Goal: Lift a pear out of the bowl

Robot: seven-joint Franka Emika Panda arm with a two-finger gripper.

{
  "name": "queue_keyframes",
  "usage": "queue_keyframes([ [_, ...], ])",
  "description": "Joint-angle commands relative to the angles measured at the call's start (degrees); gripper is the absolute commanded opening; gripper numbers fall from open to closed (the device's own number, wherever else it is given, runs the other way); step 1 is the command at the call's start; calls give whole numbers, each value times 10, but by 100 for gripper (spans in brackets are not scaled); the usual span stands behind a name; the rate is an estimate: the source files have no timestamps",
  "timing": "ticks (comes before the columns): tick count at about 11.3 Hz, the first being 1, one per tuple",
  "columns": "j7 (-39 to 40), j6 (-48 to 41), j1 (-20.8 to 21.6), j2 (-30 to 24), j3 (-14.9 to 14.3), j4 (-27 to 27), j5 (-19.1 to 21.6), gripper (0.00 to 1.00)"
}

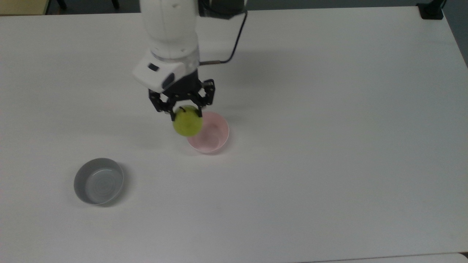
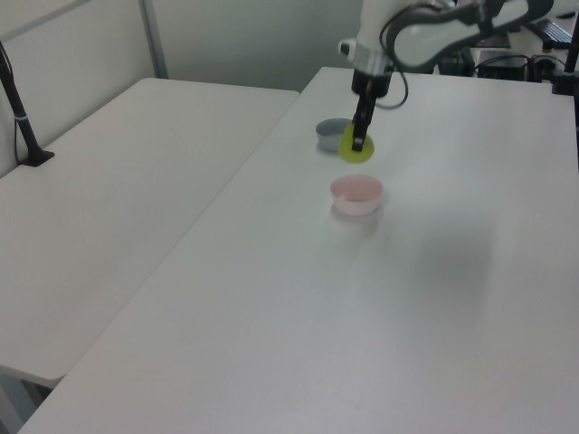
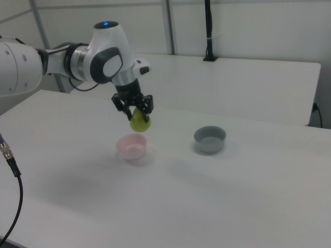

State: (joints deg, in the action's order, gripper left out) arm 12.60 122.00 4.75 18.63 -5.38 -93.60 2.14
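Yellow-green and smooth-skinned, the pear (image 1: 187, 123) hangs in the air above the pink bowl (image 1: 214, 140), clear of its rim, pinched near its narrow upper end by the claw (image 1: 181, 111), whose 2 black fingers are closed against the fruit's sides. In the right view the pear (image 3: 139, 122) sits well above the bowl (image 3: 132, 146), so the lift looks done. I judge the fruit fairly light but firm, with a waxy, rounded surface that could slip or rotate between hard fingers; a hold lower, around the widest part, would likely be steadier than one by the neck. The bowl looks thin-rimmed, deep and glossy. A wider, shallower grey bowl (image 1: 98, 180) rests well apart on the matte white bench (image 1: 329, 146).
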Motion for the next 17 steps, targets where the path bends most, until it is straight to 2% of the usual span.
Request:
queue_keyframes([
  [1,98,-93,-69,-42,-2,29,-1,15],
  [3,172,-230,-133,-33,2,108,-2,14],
  [4,192,-237,-159,-36,2,110,-3,14],
  [6,283,-225,-205,-32,-3,89,-2,14],
  [7,284,-188,-221,-29,-3,77,0,14],
  [8,281,-131,-235,-26,-3,42,8,14],
  [10,277,-45,-238,-10,-4,-12,9,13],
  [13,240,-12,-236,31,-8,-23,3,13],
  [15,212,3,-227,34,-8,-41,1,13],
  [17,183,59,-219,43,-8,-79,-20,13],
])
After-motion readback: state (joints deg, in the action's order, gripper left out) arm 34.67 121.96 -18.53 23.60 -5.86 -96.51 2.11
